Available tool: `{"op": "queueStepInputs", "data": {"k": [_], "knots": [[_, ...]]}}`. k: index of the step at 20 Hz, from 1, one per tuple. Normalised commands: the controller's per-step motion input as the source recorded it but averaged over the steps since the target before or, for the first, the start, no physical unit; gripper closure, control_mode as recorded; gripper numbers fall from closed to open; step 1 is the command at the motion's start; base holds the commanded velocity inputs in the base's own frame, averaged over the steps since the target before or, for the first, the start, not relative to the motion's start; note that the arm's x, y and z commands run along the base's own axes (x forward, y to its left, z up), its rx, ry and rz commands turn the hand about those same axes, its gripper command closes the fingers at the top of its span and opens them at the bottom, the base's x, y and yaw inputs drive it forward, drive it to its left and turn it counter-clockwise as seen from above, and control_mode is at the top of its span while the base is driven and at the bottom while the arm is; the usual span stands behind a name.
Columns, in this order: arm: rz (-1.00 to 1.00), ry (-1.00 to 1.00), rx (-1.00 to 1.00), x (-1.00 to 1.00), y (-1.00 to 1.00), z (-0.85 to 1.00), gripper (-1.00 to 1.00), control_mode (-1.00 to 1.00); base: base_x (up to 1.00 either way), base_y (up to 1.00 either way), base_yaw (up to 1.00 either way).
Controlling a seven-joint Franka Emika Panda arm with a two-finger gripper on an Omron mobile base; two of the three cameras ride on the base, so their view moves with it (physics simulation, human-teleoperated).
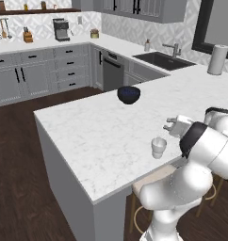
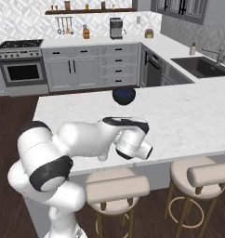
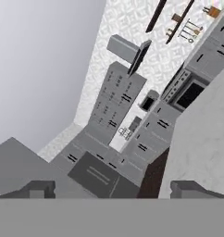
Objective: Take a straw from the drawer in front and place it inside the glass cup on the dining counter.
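Observation:
The glass cup (image 1: 158, 147) stands upright on the dining counter (image 1: 97, 132), close to its near edge. No straw shows in or near it; the straw is out of view. Just beyond and to the right of the cup, my gripper (image 1: 169, 125) hovers above the counter and points sideways across it. In the hand view the gripper (image 3: 114, 187) is open, its two fingertips (image 3: 40, 189) far apart with nothing between them. I cannot tell which drawer is the task's.
A dark blue bowl (image 1: 128, 94) sits further back on the dining counter (image 2: 188, 116). Wooden stools (image 2: 115, 186) stand under the overhang beside my arm. Grey cabinets (image 1: 69, 66) with closed drawers, a sink (image 1: 163, 60) and a paper towel roll (image 1: 217, 59) line the far worktops.

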Motion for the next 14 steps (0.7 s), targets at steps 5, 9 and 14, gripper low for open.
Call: {"op": "queueStepInputs", "data": {"k": [5, 9, 14], "knots": [[0.0, -0.17, -0.26, -0.96, 0.22, 1.0, -1.0, -1.0, 0.0, 0.0, 0.0], [0.0, -0.03, -0.88, -0.96, 0.78, 0.65, -1.0, -1.0, 0.0, 0.0, 0.0], [0.0, 0.1, -1.0, -0.49, 1.0, 0.0, -1.0, -1.0, 0.0, 0.0, 0.0]]}}
